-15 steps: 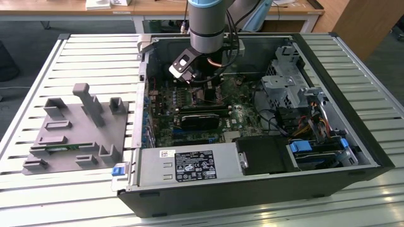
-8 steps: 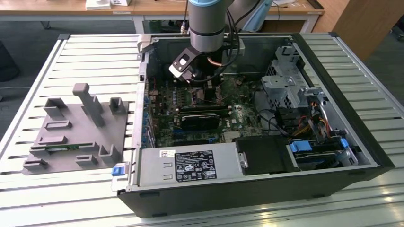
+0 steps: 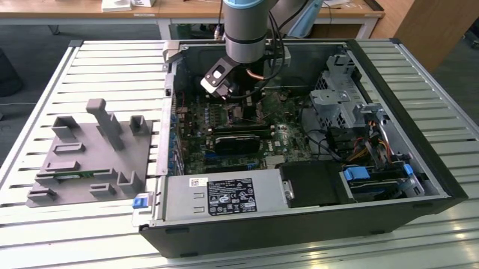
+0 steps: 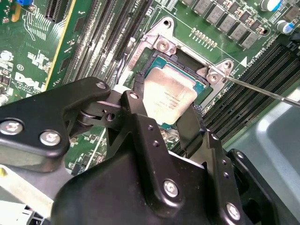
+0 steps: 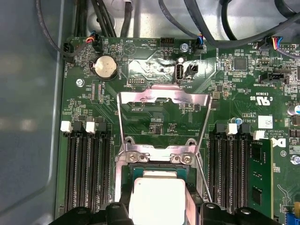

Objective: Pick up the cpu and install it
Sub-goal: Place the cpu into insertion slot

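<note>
**Cpu pinched at its socket, tight quarters around**

In the exterior view the gripper [image 3: 228, 100] reaches down into the open computer case [image 3: 419, 185]. The case walls stand well apart from it.

In the second wrist view the fingers [image 4: 136, 110] pinch the cpu [image 4: 168, 93] by two opposite edges, inside the socket frame [image 4: 161, 46]. Whether it is seated I cannot tell. A tilted or skewed release could likely bend the contacts. The thin lever [image 4: 262, 91] lies near one finger.

In the first wrist view the hinged plate [image 5: 163, 101] stands open, apart from the cpu. Memory slots [image 5: 86, 173] flank the socket, so the fingers have little room to spread.
</note>
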You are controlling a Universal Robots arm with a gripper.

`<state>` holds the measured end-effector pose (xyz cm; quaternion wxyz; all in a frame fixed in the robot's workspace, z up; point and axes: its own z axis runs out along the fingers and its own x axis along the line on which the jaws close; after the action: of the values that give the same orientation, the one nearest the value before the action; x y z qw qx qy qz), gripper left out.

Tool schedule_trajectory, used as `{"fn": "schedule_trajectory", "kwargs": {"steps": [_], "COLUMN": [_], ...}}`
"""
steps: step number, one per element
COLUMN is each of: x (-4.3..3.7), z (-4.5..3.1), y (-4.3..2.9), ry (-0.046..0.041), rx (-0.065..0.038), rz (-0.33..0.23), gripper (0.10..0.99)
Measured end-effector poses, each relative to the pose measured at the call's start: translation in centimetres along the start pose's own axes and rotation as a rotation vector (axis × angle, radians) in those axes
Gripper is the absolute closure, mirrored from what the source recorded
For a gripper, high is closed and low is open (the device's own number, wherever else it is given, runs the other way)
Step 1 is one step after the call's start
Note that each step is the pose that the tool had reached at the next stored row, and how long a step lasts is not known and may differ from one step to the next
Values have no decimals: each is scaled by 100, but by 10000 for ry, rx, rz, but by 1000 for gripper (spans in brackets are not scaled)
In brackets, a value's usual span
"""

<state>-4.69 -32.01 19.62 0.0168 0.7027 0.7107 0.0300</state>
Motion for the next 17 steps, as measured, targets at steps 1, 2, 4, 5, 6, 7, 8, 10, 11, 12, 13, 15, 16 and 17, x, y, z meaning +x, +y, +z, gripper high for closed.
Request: {"fn": "schedule_trajectory", "kwargs": {"steps": [1, 2, 4, 5, 6, 7, 8, 10, 11, 12, 13, 15, 16, 17], "x": [0, 0, -1, -1, -1, -1, -1, -1, -1, 1, 4, 8, 8, 8], "z": [0, 0, 0, 0, 2, 4, 5, 6, 7, 8, 9, 9, 9, 6], "y": [0, 1, 1, 1, 1, 1, 1, 1, 1, 1, 1, 1, 1, 1], "ry": [0, -1, -1, -2, -1, -1, -1, -4, -2, 1, 0, 0, 0, -3], "rx": [0, 0, 0, 0, 0, 0, 0, 2, 1, -1, -1, 0, 0, 1], "rz": [0, 0, 0, -1, 0, -1, -1, -1, -1, -1, -1, -2, -2, -1], "gripper": [557, 557, 557, 557, 557, 557, 557, 549, 549, 486, 486, 486, 486, 486]}}
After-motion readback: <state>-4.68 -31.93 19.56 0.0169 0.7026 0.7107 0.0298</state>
